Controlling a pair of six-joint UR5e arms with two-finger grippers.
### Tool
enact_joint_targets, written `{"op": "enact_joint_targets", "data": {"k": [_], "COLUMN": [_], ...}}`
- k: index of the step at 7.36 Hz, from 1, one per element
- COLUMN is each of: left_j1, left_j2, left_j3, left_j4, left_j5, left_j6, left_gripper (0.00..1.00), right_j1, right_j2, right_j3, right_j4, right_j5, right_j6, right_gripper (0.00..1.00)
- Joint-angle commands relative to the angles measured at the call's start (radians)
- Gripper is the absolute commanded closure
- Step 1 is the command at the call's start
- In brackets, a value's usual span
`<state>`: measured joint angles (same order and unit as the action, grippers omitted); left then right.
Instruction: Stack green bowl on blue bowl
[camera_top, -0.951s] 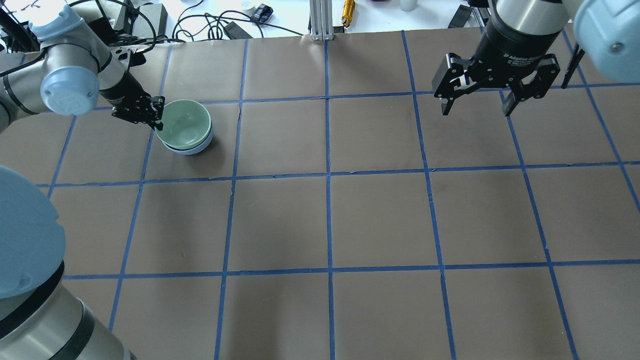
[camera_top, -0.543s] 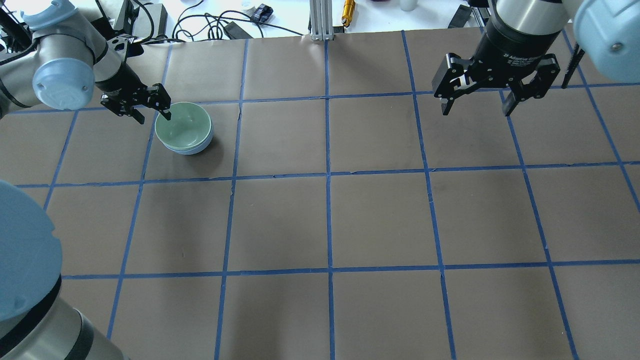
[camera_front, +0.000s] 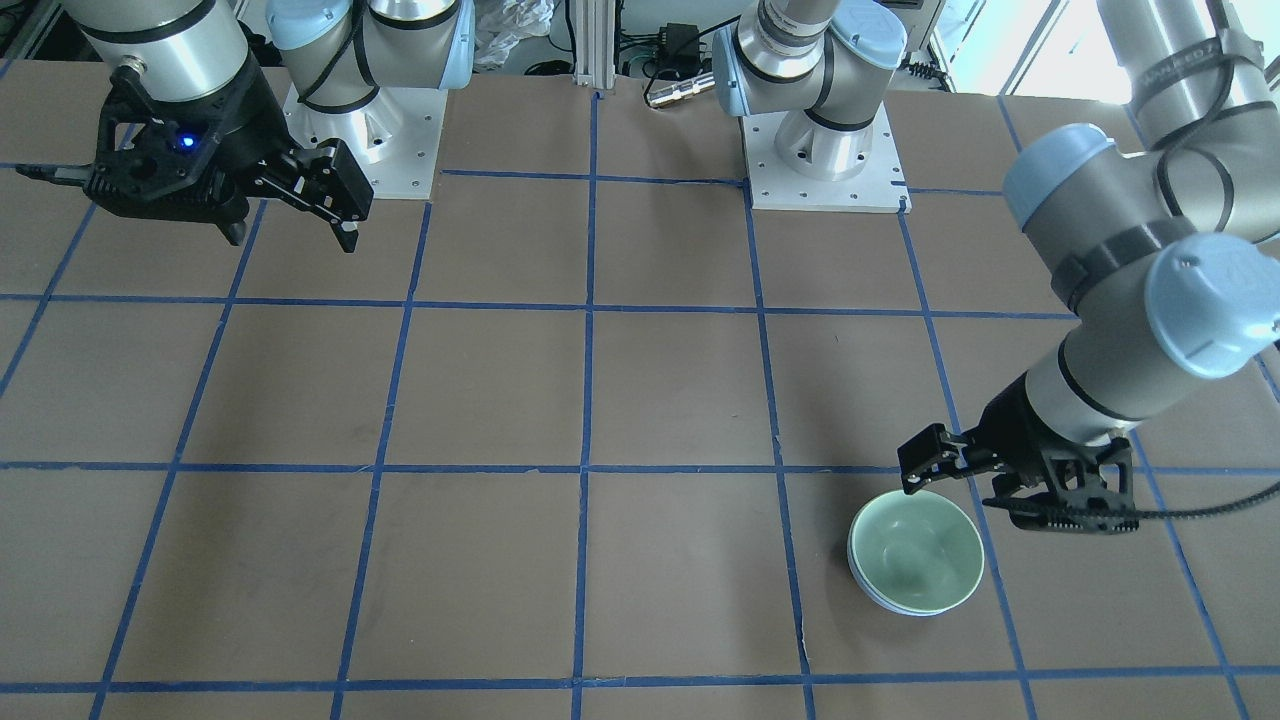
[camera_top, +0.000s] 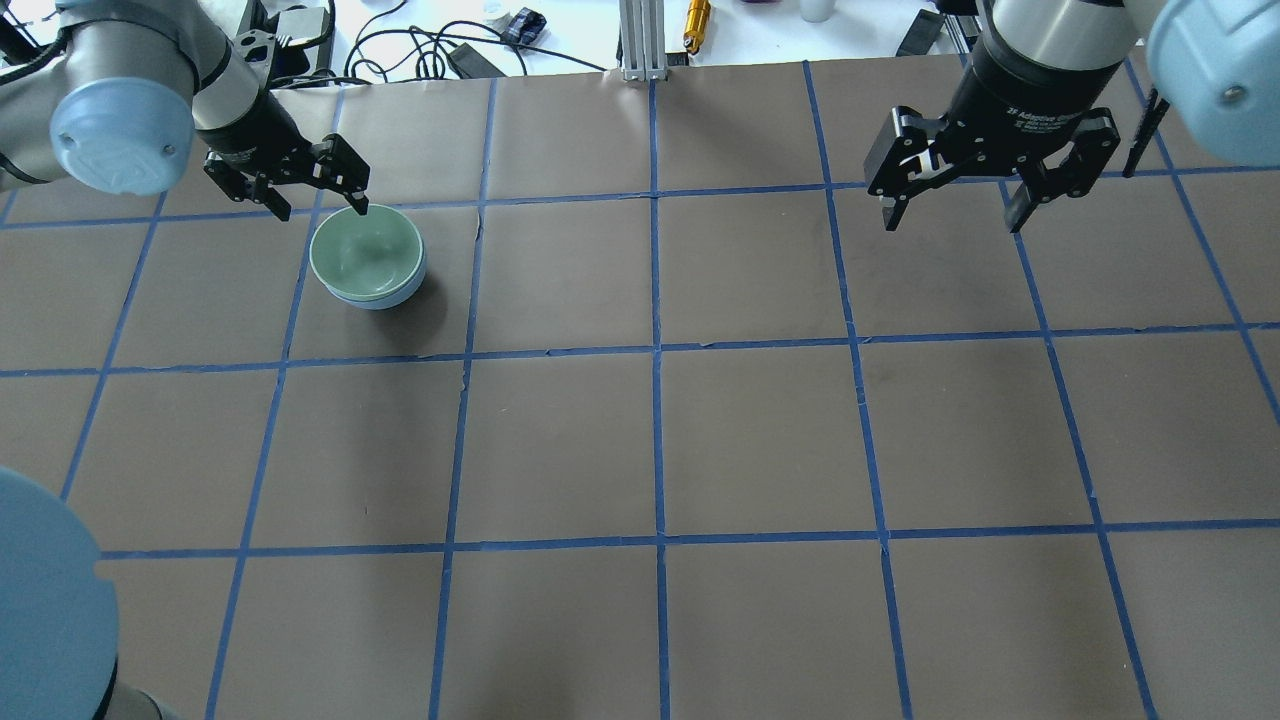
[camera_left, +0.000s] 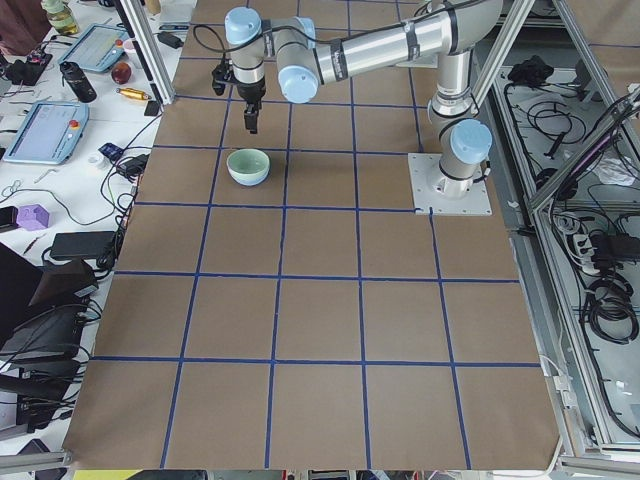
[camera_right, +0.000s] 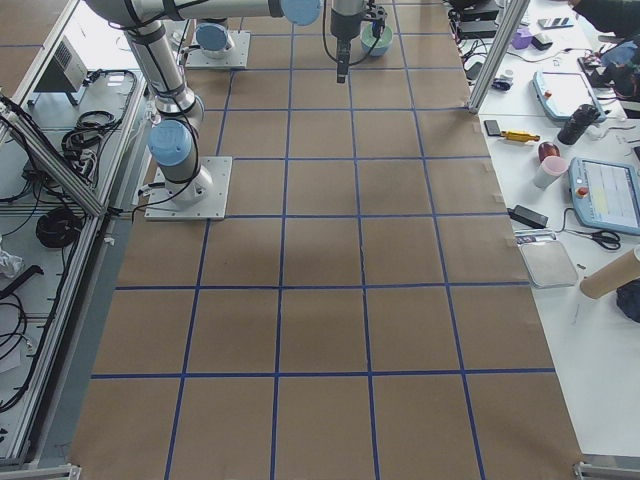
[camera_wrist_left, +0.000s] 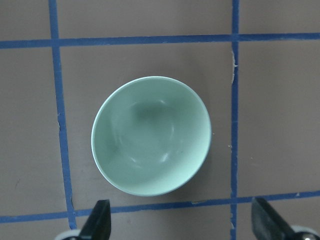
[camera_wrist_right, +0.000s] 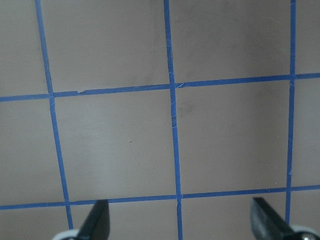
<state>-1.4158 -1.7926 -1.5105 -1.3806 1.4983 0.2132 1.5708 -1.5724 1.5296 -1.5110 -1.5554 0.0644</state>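
The pale green bowl (camera_top: 366, 250) sits nested inside the light blue bowl (camera_top: 392, 296) on the table's far left; only the blue bowl's lower edge shows under it. Both show in the front view, green bowl (camera_front: 915, 548) over blue bowl (camera_front: 905, 603). The left wrist view looks straight down into the green bowl (camera_wrist_left: 151, 136). My left gripper (camera_top: 318, 203) is open and empty, raised above and just behind the stack. My right gripper (camera_top: 952, 217) is open and empty, high over the far right.
Brown paper with a blue tape grid covers the table (camera_top: 660, 440). Cables and small tools (camera_top: 470, 45) lie beyond the far edge. An aluminium post (camera_top: 640, 40) stands at the far middle. The arm bases (camera_front: 820, 150) are bolted on the robot's side.
My left gripper has let go of the green bowl's rim, opened, and drawn up and back from the stack. The bowls and the right arm have not moved.
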Motion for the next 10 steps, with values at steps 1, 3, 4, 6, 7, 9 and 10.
{"op": "enact_joint_targets", "data": {"k": [1, 3, 4, 6, 7, 9, 10], "left_j1": [-0.055, -0.136, -0.149, -0.149, -0.149, -0.146, -0.147], "left_j2": [0.122, 0.182, 0.202, 0.217, 0.228, 0.228, 0.231], "left_j3": [-0.005, 0.000, 0.000, -0.007, -0.010, -0.013, -0.014], "left_j4": [-0.103, -0.144, -0.146, -0.149, -0.170, -0.172, -0.175], "left_j5": [0.037, 0.036, 0.036, 0.037, 0.039, 0.040, 0.040], "left_j6": [-0.085, -0.220, -0.227, -0.225, -0.227, -0.225, -0.225], "left_gripper": [0.00, 0.00, 0.00, 0.00, 0.00, 0.00, 0.00], "right_j1": [0.000, 0.000, 0.000, 0.000, 0.000, 0.000, 0.000], "right_j2": [0.000, 0.000, 0.000, 0.000, 0.000, 0.000, 0.000], "right_j3": [0.000, 0.001, 0.000, 0.000, 0.000, 0.000, 0.000], "right_j4": [0.000, 0.000, 0.000, 0.000, -0.001, 0.000, -0.001], "right_j5": [0.000, 0.000, 0.000, 0.000, 0.000, 0.000, 0.000], "right_j6": [0.000, 0.000, 0.000, 0.000, 0.000, 0.000, 0.000], "right_gripper": [0.00, 0.00, 0.00, 0.00, 0.00, 0.00, 0.00]}}
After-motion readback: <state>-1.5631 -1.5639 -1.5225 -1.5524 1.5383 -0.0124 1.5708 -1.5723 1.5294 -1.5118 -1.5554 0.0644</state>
